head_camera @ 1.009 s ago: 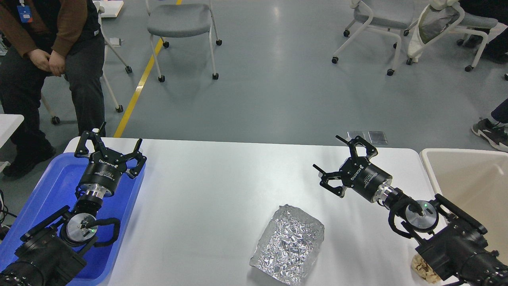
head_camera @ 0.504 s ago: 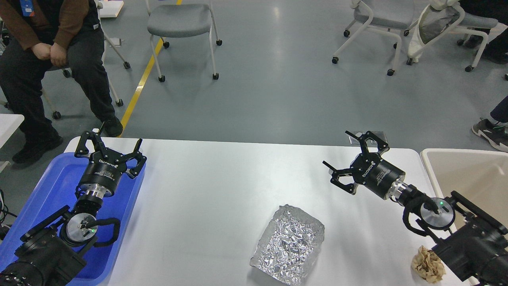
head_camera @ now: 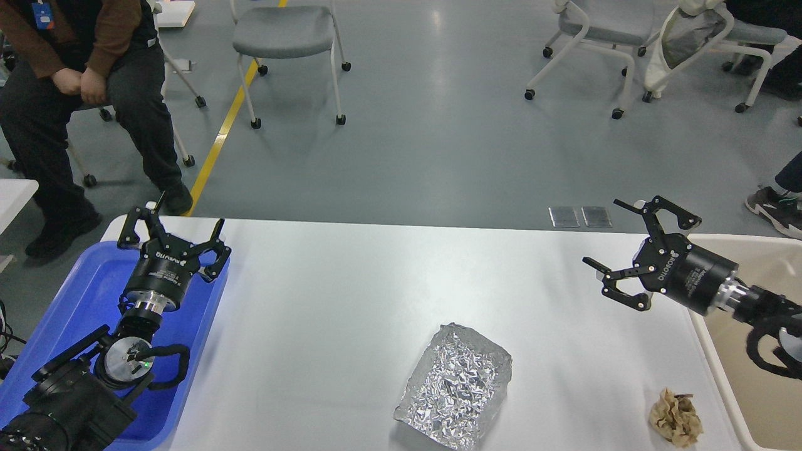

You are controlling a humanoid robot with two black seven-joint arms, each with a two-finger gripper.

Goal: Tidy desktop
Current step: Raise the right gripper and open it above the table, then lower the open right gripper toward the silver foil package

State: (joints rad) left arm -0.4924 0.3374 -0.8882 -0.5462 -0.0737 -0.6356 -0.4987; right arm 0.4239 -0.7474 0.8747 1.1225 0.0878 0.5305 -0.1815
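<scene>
The white desktop fills the lower half of the head view. A crumpled sheet of silver foil lies on it near the front middle. A crumpled brown paper ball lies near the front right corner. My right gripper is open and empty, above the desktop's right side, far above and behind the paper ball. My left gripper is open and empty over the far edge of the blue tray.
A beige bin stands off the desktop's right edge, under my right arm. A seated person is at the far left. Wheeled chairs stand on the grey floor beyond the desktop.
My right gripper has swung right and slightly up, toward the beige bin, uncovering the brown paper ball. My left arm has not moved. The person has stayed seated.
</scene>
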